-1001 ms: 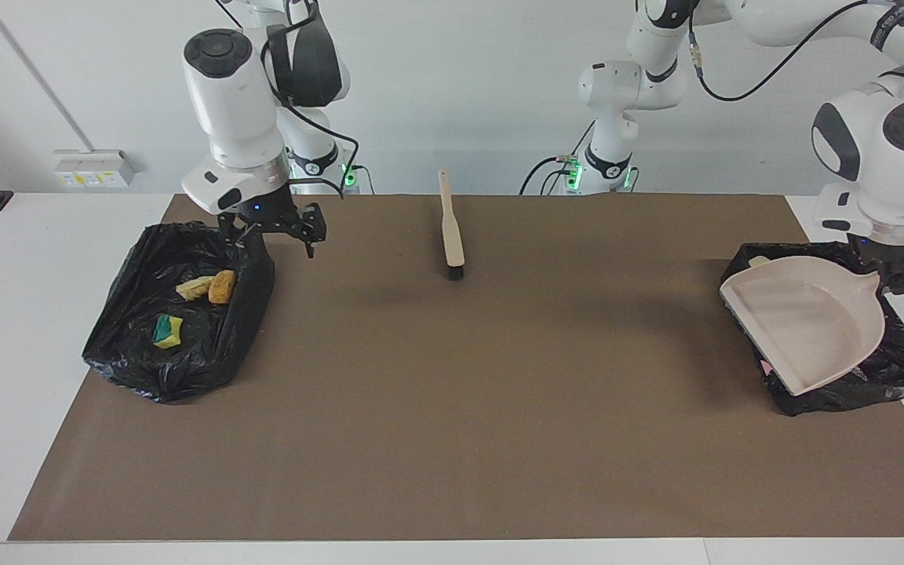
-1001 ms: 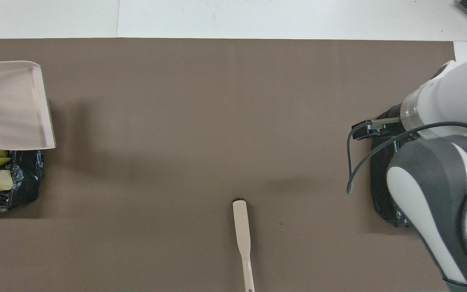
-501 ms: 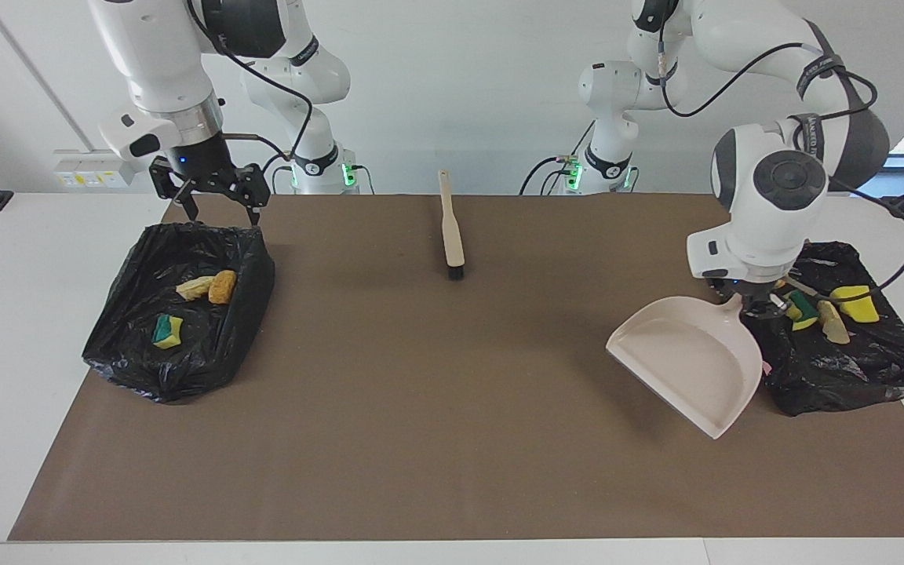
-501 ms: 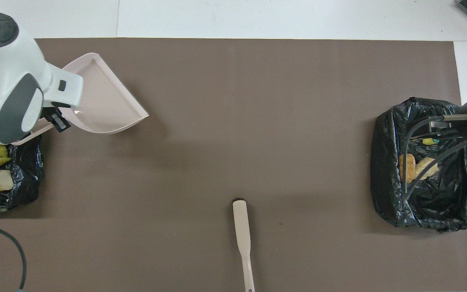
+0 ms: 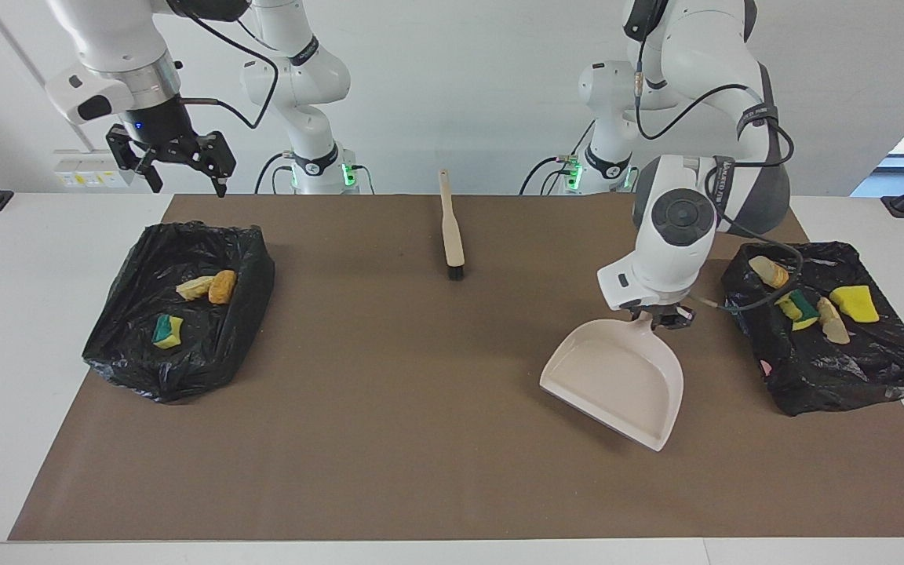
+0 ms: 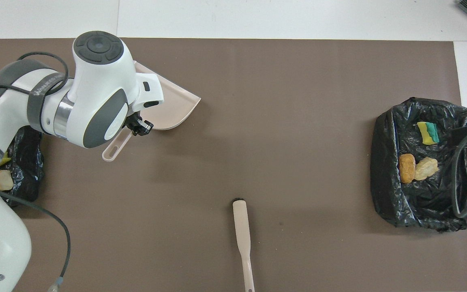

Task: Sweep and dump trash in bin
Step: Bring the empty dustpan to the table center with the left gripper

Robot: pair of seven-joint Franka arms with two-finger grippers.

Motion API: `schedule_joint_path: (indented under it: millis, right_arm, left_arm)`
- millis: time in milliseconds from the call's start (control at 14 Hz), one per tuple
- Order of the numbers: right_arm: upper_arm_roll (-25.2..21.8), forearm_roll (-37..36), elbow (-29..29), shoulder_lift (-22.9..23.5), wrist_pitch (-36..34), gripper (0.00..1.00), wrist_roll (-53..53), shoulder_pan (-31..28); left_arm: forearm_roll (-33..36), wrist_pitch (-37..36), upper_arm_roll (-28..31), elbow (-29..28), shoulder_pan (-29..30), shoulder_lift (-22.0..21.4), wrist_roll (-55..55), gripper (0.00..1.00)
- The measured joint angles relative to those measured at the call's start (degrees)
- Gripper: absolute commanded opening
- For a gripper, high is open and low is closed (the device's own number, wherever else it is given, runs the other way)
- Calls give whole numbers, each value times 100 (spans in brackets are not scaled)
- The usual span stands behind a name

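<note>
Left gripper (image 5: 665,317), pinching the empty beige plastic dustpan (image 5: 617,380), swung mid-frame off lower-right bin (image 5: 883,377); dump done. Right gripper (image 5: 171,161) spread, risen upper left.

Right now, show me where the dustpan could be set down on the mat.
Widest bare patch: between the brush, the dustpan held by the left pincer, and the bin at the right arm's end. Crowded only at the mat's two ends, where the bins lie with trash inside.
</note>
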Motion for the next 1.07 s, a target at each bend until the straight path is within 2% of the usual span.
schedule_joint_path:
  millis: [286,644,1073]
  right_arm:
    - [0,15,-274,-116,-31,100,0,-40]
    - [65,21,-316,-147,-31,100,0,-36]
    - [65,21,-320,-152,-31,100,0,-37]
  left_arm:
    - [-33,220,-637,241,-28,295,-1547,0]
    - [-54,701,-1213,665,-130,810,-3300,0]
    - [-53,855,-1305,1499,-737,1745,-4283,0]
